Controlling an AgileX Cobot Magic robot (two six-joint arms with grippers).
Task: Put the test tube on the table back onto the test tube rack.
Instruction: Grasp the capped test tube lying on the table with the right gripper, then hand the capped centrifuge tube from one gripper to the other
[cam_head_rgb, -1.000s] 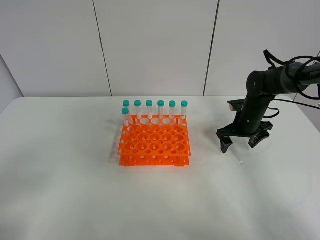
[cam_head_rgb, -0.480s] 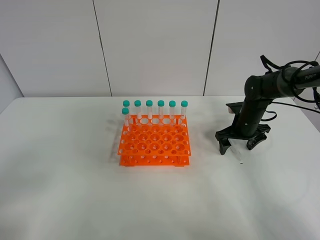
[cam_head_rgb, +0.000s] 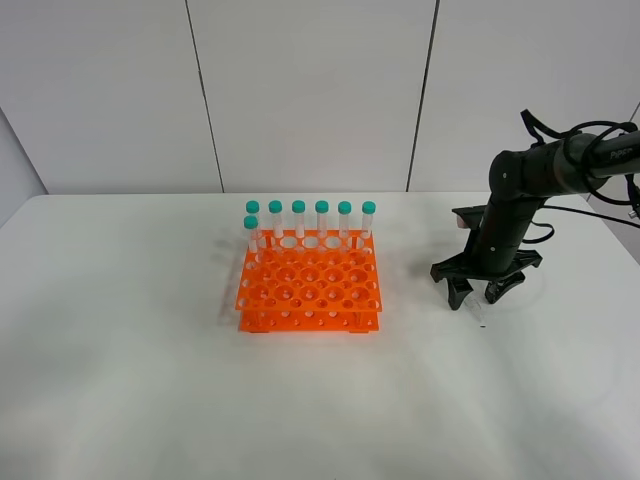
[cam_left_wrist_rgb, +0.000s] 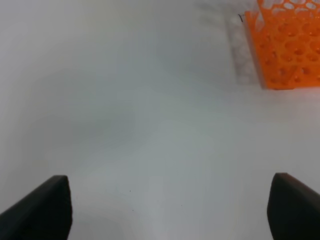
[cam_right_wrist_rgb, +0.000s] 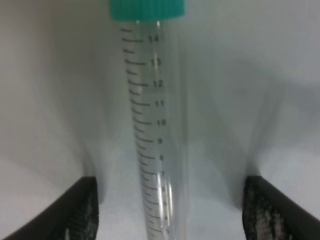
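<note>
Legibly, on the test tube (cam_right_wrist_rgb: 155, 125), numerals 14 to 9.

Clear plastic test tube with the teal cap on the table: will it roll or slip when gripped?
Likely to roll: the round clear plastic test tube lies flat on the smooth white table. Probably light, since it looks empty. Its slick wall may slip in the right gripper.
</note>
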